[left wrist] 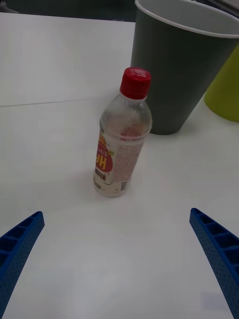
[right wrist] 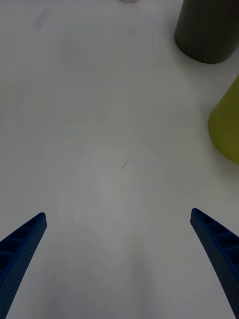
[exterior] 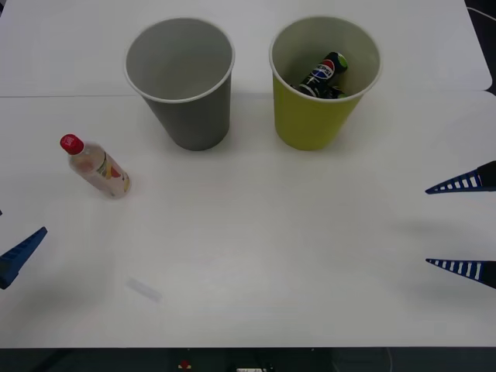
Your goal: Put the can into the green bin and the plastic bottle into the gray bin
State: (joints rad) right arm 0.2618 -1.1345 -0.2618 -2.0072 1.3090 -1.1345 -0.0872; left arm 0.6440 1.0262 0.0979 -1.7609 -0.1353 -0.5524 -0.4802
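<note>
The can lies inside the green bin at the back right. To its left stands the gray bin, with nothing visible inside. The plastic bottle, clear with a red cap, stands upright on the table's left side. In the left wrist view the bottle is straight ahead of my open left gripper, a short way off, with the gray bin behind it. My right gripper hangs open over bare table at the right edge, holding nothing.
A small pale strip lies on the white table near the front left. A seam runs across the tabletop behind the bottle. In the right wrist view the gray bin and green bin stand ahead.
</note>
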